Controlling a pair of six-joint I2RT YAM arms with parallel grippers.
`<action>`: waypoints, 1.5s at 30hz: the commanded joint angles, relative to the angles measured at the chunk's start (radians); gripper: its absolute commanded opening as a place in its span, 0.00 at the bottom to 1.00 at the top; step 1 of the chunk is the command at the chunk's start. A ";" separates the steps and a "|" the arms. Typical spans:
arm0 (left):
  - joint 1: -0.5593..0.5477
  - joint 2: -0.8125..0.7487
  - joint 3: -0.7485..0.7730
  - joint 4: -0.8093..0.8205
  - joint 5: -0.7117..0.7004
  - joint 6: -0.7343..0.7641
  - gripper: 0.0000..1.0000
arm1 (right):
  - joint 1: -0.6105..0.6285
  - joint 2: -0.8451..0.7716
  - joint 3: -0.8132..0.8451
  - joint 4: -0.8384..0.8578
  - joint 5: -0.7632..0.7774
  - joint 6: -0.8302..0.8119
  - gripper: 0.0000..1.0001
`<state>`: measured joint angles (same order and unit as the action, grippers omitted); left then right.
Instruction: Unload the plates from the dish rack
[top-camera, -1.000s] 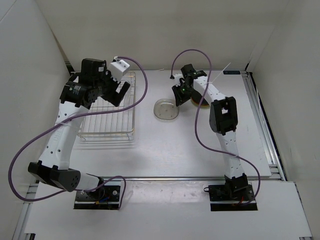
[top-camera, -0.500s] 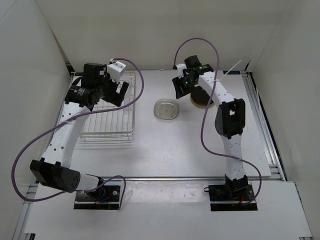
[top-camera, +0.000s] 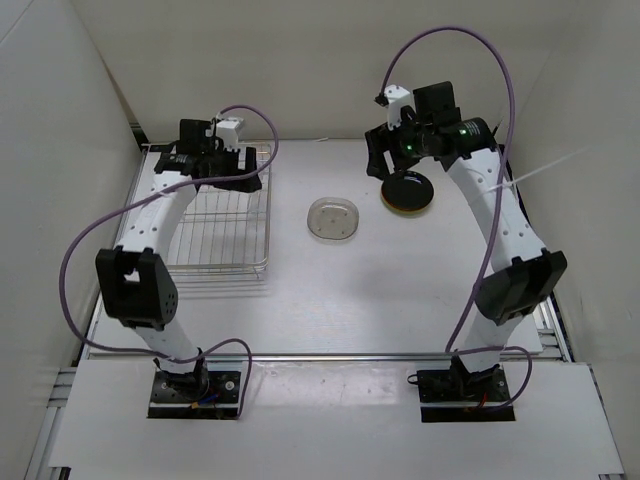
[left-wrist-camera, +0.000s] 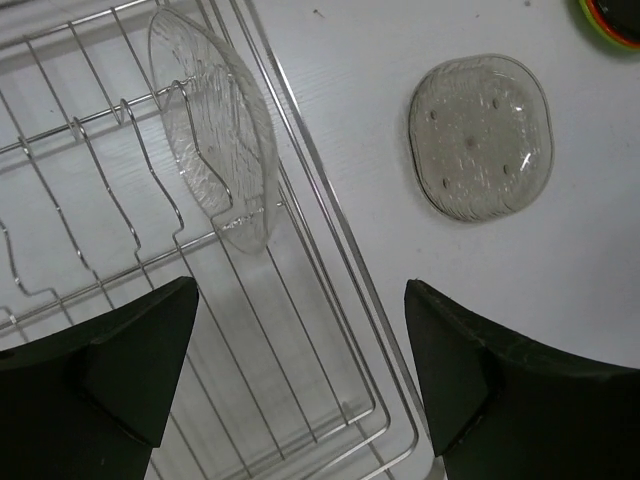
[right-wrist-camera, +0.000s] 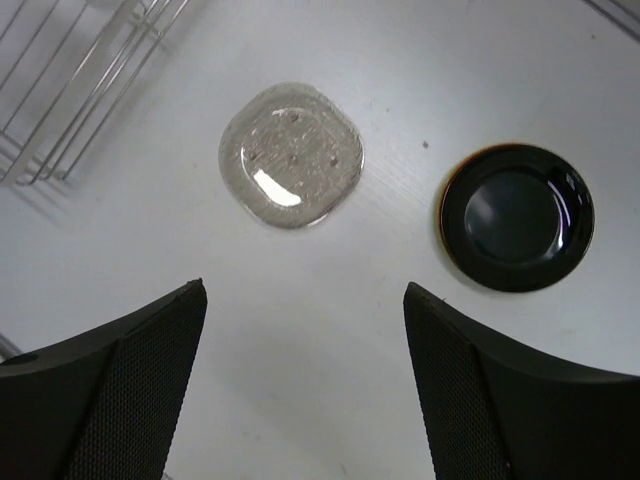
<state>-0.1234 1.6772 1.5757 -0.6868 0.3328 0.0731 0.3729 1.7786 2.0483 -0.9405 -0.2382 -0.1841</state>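
Observation:
The wire dish rack (top-camera: 215, 235) sits at the left. One clear glass plate (left-wrist-camera: 215, 140) stands on edge in the dish rack (left-wrist-camera: 120, 250). My left gripper (left-wrist-camera: 300, 300) hovers open above it, over the rack's back end (top-camera: 215, 178). A second clear plate (top-camera: 333, 218) lies flat on the table, also visible from both wrists (left-wrist-camera: 480, 135) (right-wrist-camera: 291, 153). To its right lies the glossy black plate (top-camera: 407, 190) (right-wrist-camera: 517, 215), on top of an orange rim. My right gripper (top-camera: 388, 165) (right-wrist-camera: 305, 295) hangs open and empty above these two.
A green and orange plate edge (left-wrist-camera: 612, 15) shows at the top right corner of the left wrist view. The rack's corner (right-wrist-camera: 80, 90) shows at the right wrist view's upper left. White walls close in the back and sides. Purple cables loop off both arms.
My right gripper opened and rose up and right, off the clear plate, which stays on the table. My left gripper came down over the rack, still open.

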 joint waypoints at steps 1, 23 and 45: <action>0.036 0.073 0.056 0.070 0.130 -0.073 0.94 | -0.002 -0.079 -0.063 -0.037 -0.007 -0.002 0.83; 0.057 0.377 0.270 0.125 0.218 -0.102 0.70 | -0.011 -0.146 -0.155 -0.027 0.020 -0.011 0.83; 0.028 0.346 0.326 0.072 0.195 -0.130 0.11 | -0.011 -0.146 -0.165 -0.027 0.002 -0.002 0.83</action>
<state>-0.0891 2.0998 1.8484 -0.6140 0.5270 -0.0662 0.3660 1.6688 1.8828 -0.9775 -0.2173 -0.1875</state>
